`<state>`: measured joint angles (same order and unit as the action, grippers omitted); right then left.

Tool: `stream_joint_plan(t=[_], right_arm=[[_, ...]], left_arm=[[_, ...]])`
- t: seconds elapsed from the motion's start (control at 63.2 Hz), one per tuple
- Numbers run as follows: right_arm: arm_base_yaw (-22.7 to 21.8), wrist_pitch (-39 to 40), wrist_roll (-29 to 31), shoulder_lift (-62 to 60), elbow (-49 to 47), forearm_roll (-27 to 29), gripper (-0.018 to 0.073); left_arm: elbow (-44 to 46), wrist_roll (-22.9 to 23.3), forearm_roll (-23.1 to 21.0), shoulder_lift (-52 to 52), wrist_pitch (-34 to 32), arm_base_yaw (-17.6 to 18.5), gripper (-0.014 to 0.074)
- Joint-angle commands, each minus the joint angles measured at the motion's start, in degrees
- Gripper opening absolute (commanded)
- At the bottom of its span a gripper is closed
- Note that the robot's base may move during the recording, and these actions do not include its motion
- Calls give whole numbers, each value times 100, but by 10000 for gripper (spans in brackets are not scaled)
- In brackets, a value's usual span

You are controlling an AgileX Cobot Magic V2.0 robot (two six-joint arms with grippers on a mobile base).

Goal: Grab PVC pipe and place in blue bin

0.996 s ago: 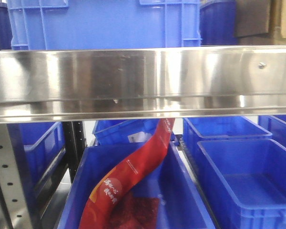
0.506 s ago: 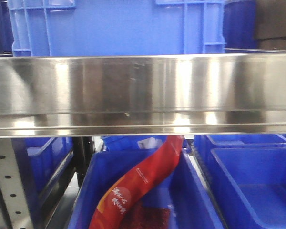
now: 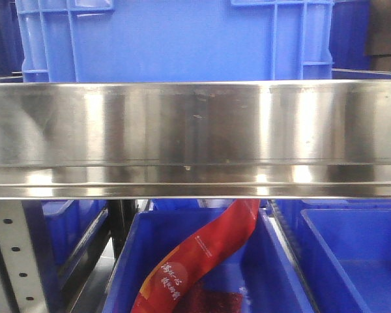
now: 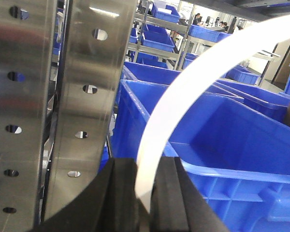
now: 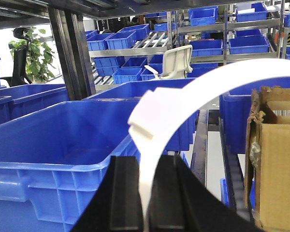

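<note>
The left end effector [image 4: 146, 203] is clamped on one end of a white PVC pipe [image 4: 193, 82], its black fingers [image 4: 123, 193] pressed against either side. The pipe curves up and away to the right, in the air, in front of an open blue bin [image 4: 222, 140]. Perforated steel uprights [image 4: 87, 72] stand just to the left.

The right end effector [image 5: 147, 203] is likewise closed tight on a white curved length of pipe [image 5: 208, 89], which carries a clip-like step near the grip and arcs off to the right. A large blue bin [image 5: 53, 140] sits low on the left and a torn cardboard box [image 5: 275, 159] on the right. Whether both arms hold the same piece cannot be told.

In the front view, a stainless shelf beam [image 3: 195, 137] spans the frame, with a blue crate [image 3: 176, 39] above it. Below, a red packet [image 3: 202, 254] leans inside a lower blue bin [image 3: 133, 261]. Neither arm nor the pipe appears in this view.
</note>
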<state>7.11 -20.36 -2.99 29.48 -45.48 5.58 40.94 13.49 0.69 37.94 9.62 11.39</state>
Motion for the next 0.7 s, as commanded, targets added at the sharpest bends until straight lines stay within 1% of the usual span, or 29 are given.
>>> stream_joint_plan(t=[0.0, 0.142, 0.269, 0.348, 0.68], right_arm=[[5, 144, 18, -15, 21, -23, -167], [5, 144, 18, -15, 21, -23, -167], [5, 541, 18, -15, 21, -23, -167], [5, 624, 18, -15, 21, -23, -167], [5, 681, 18, 9, 30, -23, -167]], left_arm=[[13, 31, -26, -36, -162, -9, -110], [13, 31, 67, -37, -166, -9, -110], [13, 31, 67, -37, -201, -9, -110], [13, 31, 67, -37, -212, -9, -110], [13, 31, 67, -37, -202, -9, -110]])
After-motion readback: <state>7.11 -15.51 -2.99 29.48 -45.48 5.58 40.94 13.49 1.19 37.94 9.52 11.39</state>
